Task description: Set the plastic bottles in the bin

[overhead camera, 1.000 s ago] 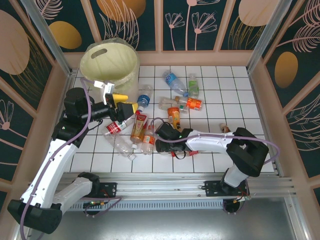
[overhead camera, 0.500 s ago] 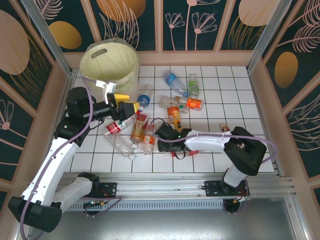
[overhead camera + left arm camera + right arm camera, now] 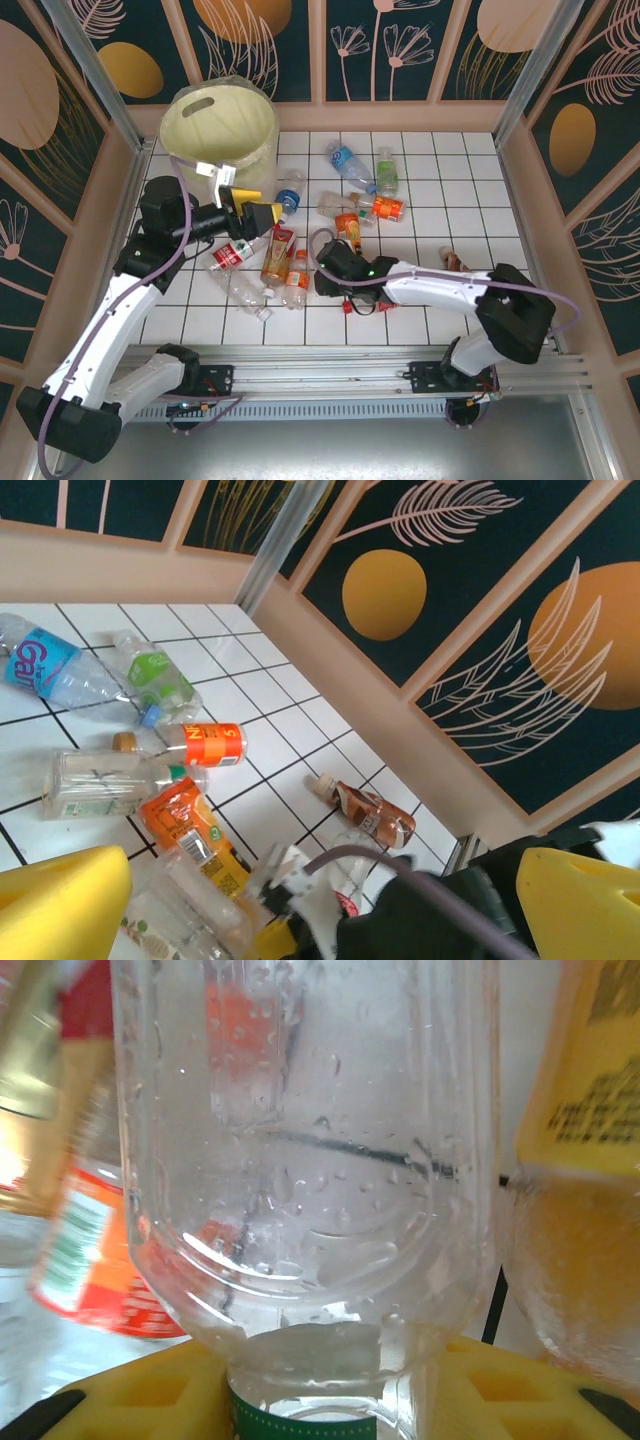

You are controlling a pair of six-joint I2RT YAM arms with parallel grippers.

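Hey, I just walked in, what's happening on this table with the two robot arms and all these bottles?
The arms are clearing plastic bottles into the cream bin at the far left corner. The right gripper is down in the pile in the middle of the tiled table, its yellow fingers against either side of a clear bottle near its neck. The left gripper hovers open and empty beside the bin. Many bottles lie on the tiles, such as a blue-labelled bottle.

Clear plastic bottles (image 3: 349, 163) gleam on smooth tiles (image 3: 450, 190).
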